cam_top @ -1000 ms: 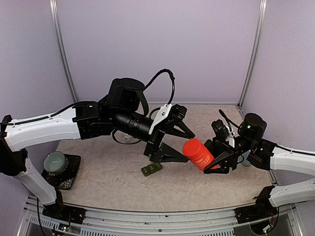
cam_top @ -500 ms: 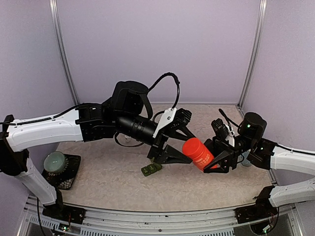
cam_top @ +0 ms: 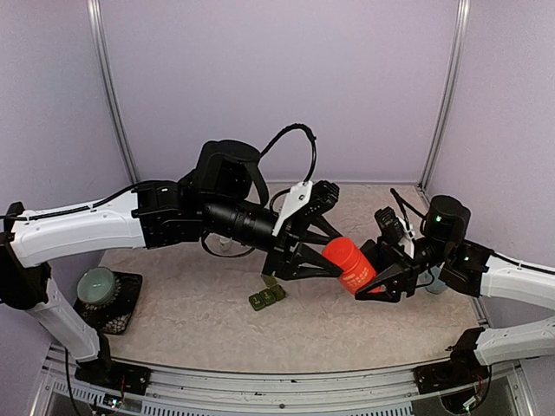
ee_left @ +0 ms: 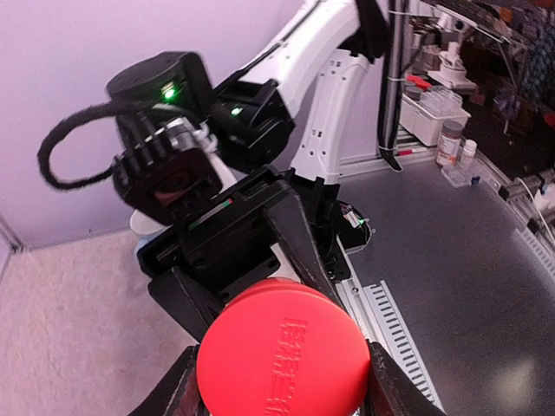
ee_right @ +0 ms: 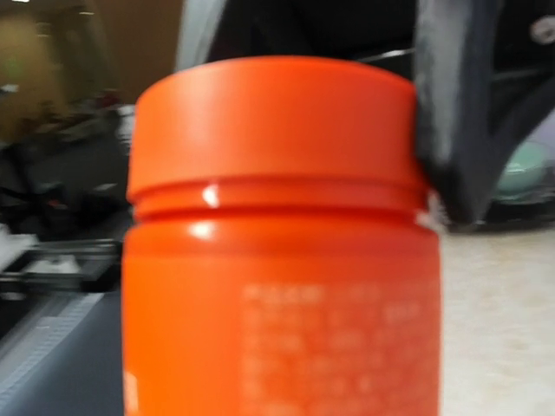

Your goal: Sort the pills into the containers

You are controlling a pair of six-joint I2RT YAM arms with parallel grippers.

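From above, we see the left gripper [cam_top: 333,257] reaching in from the left and pinching the cap [cam_top: 338,250] of the orange bottle [cam_top: 354,269], one finger above it and one below. The right gripper [cam_top: 368,276] clamps the bottle's body from the other side, so the bottle hangs tilted in the air between the two arms. The containers [cam_top: 267,297] lie on the table [cam_top: 191,321] below the left gripper and a little to its left, apart from both grippers. Far left, a pale green round object [cam_top: 96,283] sits on a black base [cam_top: 117,316].

In the left wrist view, the cap's round top fills the lower middle, with a dark finger [ee_left: 178,394] tight against each side. The right arm [ee_left: 165,130] rises behind it and blocks most of the table; beyond it stands a bench with small bottles [ee_left: 451,143].

In the right wrist view, the bottle blocks nearly everything. One dark finger [ee_right: 442,130] of the left gripper presses on the cap's right side
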